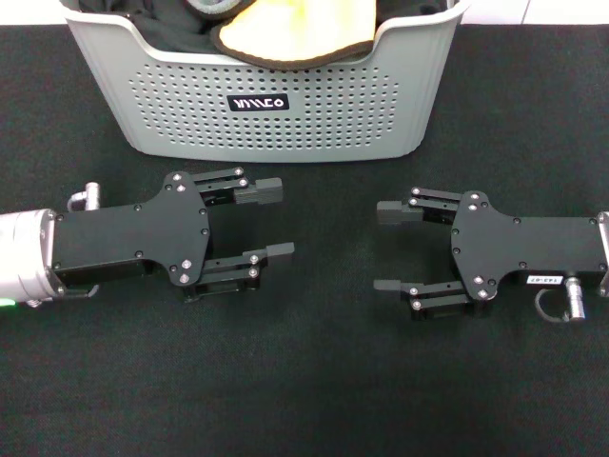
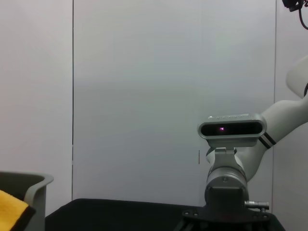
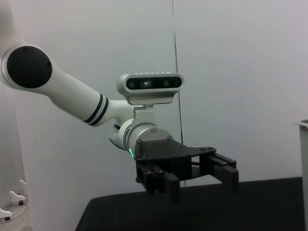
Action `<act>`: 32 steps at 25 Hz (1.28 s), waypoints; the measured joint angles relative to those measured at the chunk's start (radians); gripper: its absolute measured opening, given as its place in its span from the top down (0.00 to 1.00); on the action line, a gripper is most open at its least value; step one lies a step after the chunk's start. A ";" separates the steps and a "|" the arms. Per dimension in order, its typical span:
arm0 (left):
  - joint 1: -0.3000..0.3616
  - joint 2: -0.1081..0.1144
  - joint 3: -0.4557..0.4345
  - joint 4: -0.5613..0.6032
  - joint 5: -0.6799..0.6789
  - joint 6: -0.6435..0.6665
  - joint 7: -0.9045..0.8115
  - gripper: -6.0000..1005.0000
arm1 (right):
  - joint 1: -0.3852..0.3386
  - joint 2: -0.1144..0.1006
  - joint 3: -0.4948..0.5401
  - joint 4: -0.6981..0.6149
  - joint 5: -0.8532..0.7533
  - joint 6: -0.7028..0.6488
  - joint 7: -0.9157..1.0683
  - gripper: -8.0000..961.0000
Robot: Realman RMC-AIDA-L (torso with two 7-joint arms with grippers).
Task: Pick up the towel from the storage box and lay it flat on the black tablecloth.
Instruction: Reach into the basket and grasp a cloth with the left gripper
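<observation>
The square fluffy towel [image 1: 295,33], its yellow-orange face up and a thin black edging showing along its near border, lies inside the large light-grey perforated plastic storage box [image 1: 276,124], draped toward the near wall and resting partly on some plain dark fabric [image 1: 162,24] that shares the box. The box stands at the far side of the wide black tablecloth [image 1: 304,400], whose fine grainy surface covers the table under both arms.

Neither arm has anything in hand. The left end effector [image 1: 276,221] hovers over the cloth on the near side of the box, its two black fingers spread wide and pointing inward toward the robot's midline. The right end effector [image 1: 388,248] mirrors it from the other side, likewise spread wide and bare, so the two face each other across a gap. The right wrist view shows the left end effector [image 3: 204,180] hanging well above the cloth.

The relation that matters for the pick: the towel lies ahead of both end effectors, beyond the near wall of the box and higher than they are now, roughly on the midline (perhaps a shade toward the left arm's fingertips, though the difference is slight). Its visible long edge runs across the robot, side to side. Either arm would probably have to rise, turn its fingers forward and downward, and clear the rim before reaching the towel.
</observation>
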 joint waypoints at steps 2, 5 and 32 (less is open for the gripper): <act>0.000 0.000 0.000 0.000 0.000 -0.005 0.000 0.35 | 0.000 0.000 0.000 -0.001 0.000 0.000 0.000 0.13; 0.000 -0.001 0.000 0.000 0.000 -0.009 0.000 0.35 | -0.005 0.000 0.000 -0.002 0.000 0.000 -0.001 0.13; -0.050 -0.010 -0.002 0.765 -0.178 -0.361 -0.641 0.35 | -0.054 0.007 0.000 0.005 -0.001 -0.057 -0.017 0.13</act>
